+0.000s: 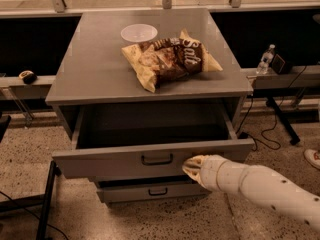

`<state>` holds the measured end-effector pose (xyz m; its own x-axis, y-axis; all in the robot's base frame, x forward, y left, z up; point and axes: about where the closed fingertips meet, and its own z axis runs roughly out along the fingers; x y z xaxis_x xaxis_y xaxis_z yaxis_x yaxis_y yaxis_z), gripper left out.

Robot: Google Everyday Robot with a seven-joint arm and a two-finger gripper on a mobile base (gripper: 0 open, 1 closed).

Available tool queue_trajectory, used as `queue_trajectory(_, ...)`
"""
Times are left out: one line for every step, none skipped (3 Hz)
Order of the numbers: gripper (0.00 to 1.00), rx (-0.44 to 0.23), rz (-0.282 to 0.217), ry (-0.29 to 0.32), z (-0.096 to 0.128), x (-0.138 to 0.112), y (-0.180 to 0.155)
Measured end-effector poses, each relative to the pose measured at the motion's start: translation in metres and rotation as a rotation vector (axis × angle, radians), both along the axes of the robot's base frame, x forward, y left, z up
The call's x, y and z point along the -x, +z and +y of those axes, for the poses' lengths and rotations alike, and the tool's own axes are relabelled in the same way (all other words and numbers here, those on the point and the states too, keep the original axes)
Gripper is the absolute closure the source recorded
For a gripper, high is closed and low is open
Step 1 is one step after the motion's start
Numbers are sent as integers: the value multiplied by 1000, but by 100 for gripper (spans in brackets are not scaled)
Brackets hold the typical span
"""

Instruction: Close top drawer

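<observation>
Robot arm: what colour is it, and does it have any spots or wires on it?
The arm is a fat, creamy-white tube made of rounded segments, with small dark dots along it. No loose cables show. Its gripper, at the top drawer front right of the handle, looks yellowish-tan.
</observation>
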<state>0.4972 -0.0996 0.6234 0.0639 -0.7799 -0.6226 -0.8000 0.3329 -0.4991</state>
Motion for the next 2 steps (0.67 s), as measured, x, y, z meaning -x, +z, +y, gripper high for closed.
queue_trajectory(100,-32,-24,-8,6,-17,0)
queue_trajectory(100,-60,-39,-23,12,-41,-1)
